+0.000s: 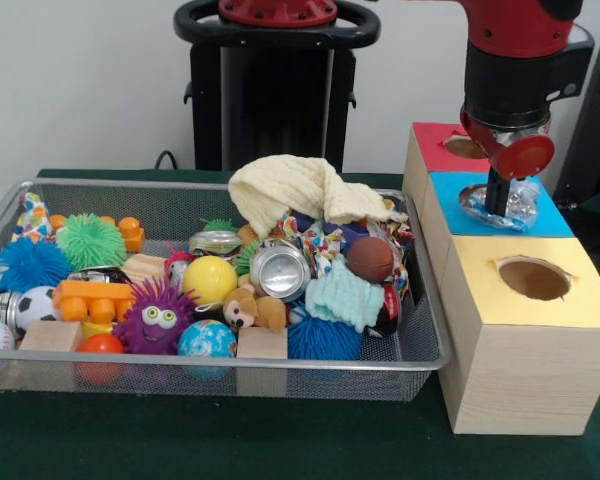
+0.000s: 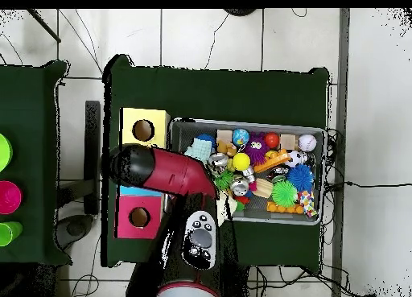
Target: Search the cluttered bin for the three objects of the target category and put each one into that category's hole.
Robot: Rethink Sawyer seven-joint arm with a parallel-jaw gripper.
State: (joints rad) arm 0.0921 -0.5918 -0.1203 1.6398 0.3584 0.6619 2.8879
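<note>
My gripper (image 1: 498, 203) hangs over the blue box (image 1: 552, 216), the middle one of three boxes to the right of the bin. It looks shut and pressed down into a crumpled piece of clear plastic (image 1: 520, 207) that sits right at the blue box's hole. In the overhead view the red arm (image 2: 165, 171) covers the blue box and hides the gripper. The wire mesh bin (image 1: 230, 362) holds a crushed silver can (image 1: 280, 270) at its centre and another flattened can (image 1: 215, 241) behind it.
A red box (image 1: 435, 150) stands behind the blue one, and a yellow box (image 1: 580, 300) with an open round hole (image 1: 533, 278) in front. The bin is packed with balls, spiky toys, blocks, a yellow cloth (image 1: 290, 190) and a teddy bear (image 1: 252, 310).
</note>
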